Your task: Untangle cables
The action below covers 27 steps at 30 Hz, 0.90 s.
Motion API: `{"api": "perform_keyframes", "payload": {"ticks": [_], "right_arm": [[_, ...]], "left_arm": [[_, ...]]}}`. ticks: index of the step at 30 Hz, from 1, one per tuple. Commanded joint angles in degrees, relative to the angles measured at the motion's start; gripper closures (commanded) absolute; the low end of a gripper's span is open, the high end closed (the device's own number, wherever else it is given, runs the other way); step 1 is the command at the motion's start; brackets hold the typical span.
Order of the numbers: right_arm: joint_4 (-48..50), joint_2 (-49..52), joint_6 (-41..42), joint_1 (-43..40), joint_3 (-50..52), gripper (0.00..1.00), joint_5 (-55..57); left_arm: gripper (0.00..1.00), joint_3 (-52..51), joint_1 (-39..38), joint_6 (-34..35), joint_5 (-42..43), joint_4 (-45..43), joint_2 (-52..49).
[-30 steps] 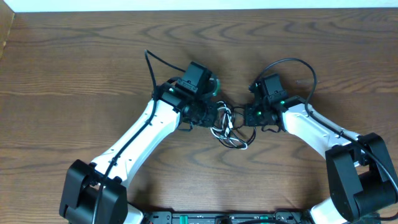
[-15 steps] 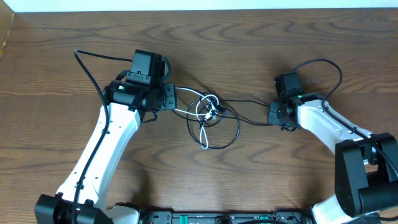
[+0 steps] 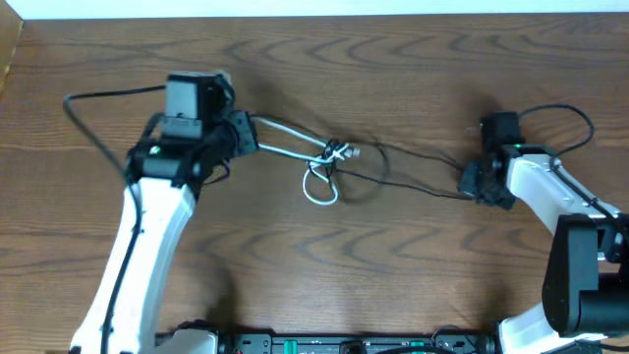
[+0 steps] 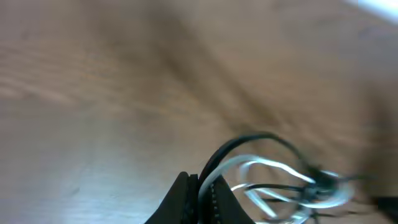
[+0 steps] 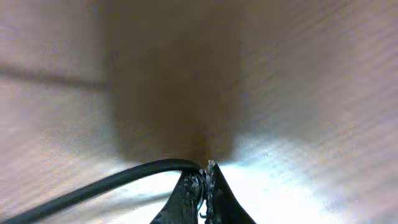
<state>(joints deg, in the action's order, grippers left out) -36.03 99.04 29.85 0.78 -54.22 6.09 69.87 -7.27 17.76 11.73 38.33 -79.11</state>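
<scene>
- Overhead view: bright, even, diffuse light; brown wood-grain table (image 3: 393,275) sharp; faint soft shadow beside white-shelled left arm (image 3: 142,241).
- Left wrist view: heavy motion blur; thin white cable (image 4: 261,163) and thin black cable (image 4: 249,138) smeared, grain washed out.
- Right wrist view: soft focus; dark shadow band at centre, pale glare low right.

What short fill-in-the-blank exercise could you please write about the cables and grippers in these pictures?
1. The knot lies ___ the left gripper and the right gripper.
2. The thin cable pinched by the right gripper is ___ in colour.
3. The white cable runs from the knot to the ___ gripper.

Missing words: between; black; left.
</scene>
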Motion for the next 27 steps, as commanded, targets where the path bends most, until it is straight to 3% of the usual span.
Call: {"api": "perform_keyframes", "payload": {"ticks": [1, 4, 7, 12, 16, 18, 19, 22, 27], "right_arm": [[3.41, -3.13, -9.77, -1.51, -1.86, 0.99, -15.30], [5.44, -6.16, -12.92, -0.48, -4.02, 0.99, -26.71], [5.64, -9.25, -14.80, 0.37, -5.99, 0.99, -30.40], [5.38, -17.77, -16.76, 1.90, -7.48, 0.99, -28.57], [5.33, -22.36, -16.63, 1.88, -7.48, 0.99, -17.38], [4.92, -24.92, -16.59, 1.64, -7.48, 0.85, -9.14], [4.92, -25.40, -16.61, 1.42, -7.48, 0.84, -7.74], [3.61, -25.73, -16.63, 1.36, -7.45, 0.60, -9.79], [2.54, -24.72, -16.65, 2.99, -7.41, 0.50, -20.44]], "left_arm": [[0.92, 0.59, 0.31, 3.76, 18.34, -2.91, 3.19], [0.92, 0.52, -2.51, 2.10, 22.27, -1.77, 1.55], [0.92, 0.48, -5.64, -0.26, 22.14, 0.00, -0.57], [0.92, 0.48, -11.54, -0.61, 22.16, 1.88, -7.17], [0.92, 0.48, -14.64, -0.68, 22.16, 1.86, -9.94], [0.38, 0.48, -15.30, -3.04, 22.14, 1.92, -9.99], [0.27, 0.48, -15.32, -3.98, 22.12, 1.95, -9.94], [0.26, 0.48, -15.32, -4.20, 13.29, 4.24, -9.97], [0.26, -0.33, -15.32, -4.20, 4.70, 7.02, -9.99]]}}
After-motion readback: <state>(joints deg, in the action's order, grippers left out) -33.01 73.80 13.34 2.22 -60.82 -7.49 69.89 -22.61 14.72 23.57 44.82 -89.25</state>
